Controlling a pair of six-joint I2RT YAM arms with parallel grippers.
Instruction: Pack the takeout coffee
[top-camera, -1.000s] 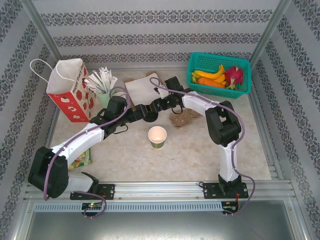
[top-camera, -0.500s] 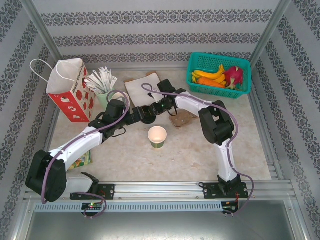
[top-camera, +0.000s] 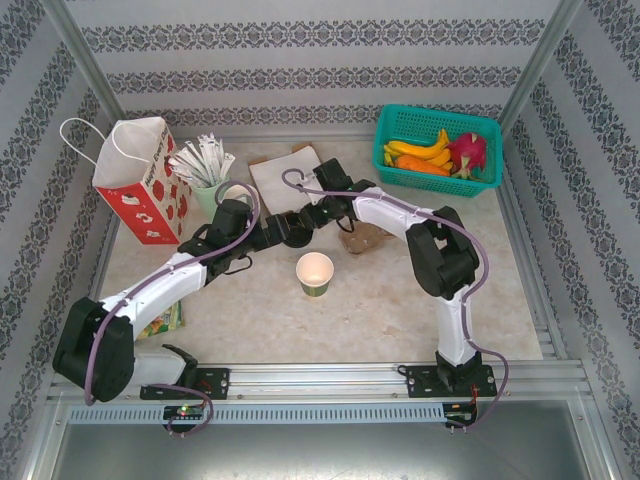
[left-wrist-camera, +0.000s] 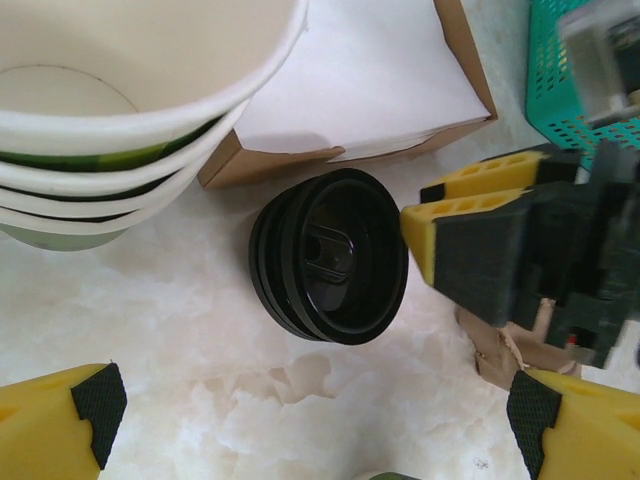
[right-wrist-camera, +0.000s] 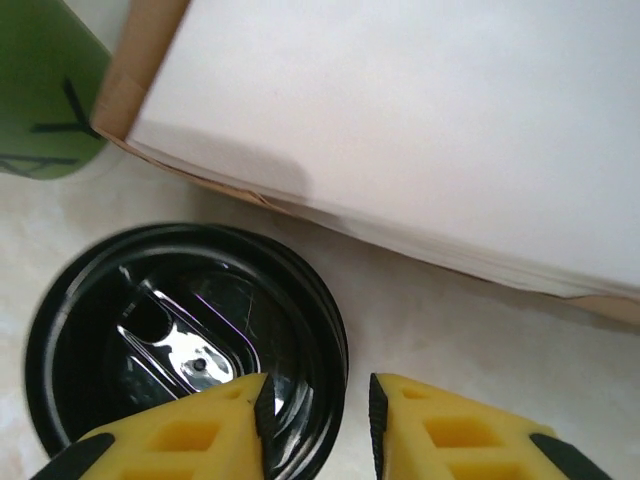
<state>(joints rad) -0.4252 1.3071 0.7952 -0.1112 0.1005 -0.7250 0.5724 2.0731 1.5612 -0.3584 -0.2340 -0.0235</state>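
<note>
One takeout coffee cup (top-camera: 315, 273), green paper, stands upright at mid-table, slightly toward the near edge. Its mouth is bare, no lid on yet, so nothing is ready to pack. The lid it needs is in the black lid stack (left-wrist-camera: 330, 255). That stack lies on the table (top-camera: 380, 310) toward the far edge, just beside a corner of a flat cardboard box (left-wrist-camera: 380, 80) w/ white top. It is also near a nest of stacked green cups (left-wrist-camera: 120, 120).

Change noted: over the last sec. the right gripper (right-wrist-camera: 320, 392) has edged in and drawn its claw partly together. It now sits part open at the top lid's rim, one finger inside, one outside. The left gripper (left-wrist-camera: 315, 420) is unchanged: claw fully apart, hovering above the stack, touching nothing.

Meaning, in my judgement: lid pick-up is nearing the grip stage. Lift, capping and bagging are all outstanding. The bag is presumably the red-print paper bag (top-camera: 140, 180) by the far-left corner.

Not verifiable:
- Top view: the stack sits under both wrists and is barely distinguishable.
- Lid count: ribs suggest several. Can't tell whether one lid or more would come away.
- Pad contact on the rim is masked by the fingers themselves.
- Cup contents: cream inside is seen, liquid level unreadable.
- Left fingers are cut off at the frame's bottom corners.
</note>
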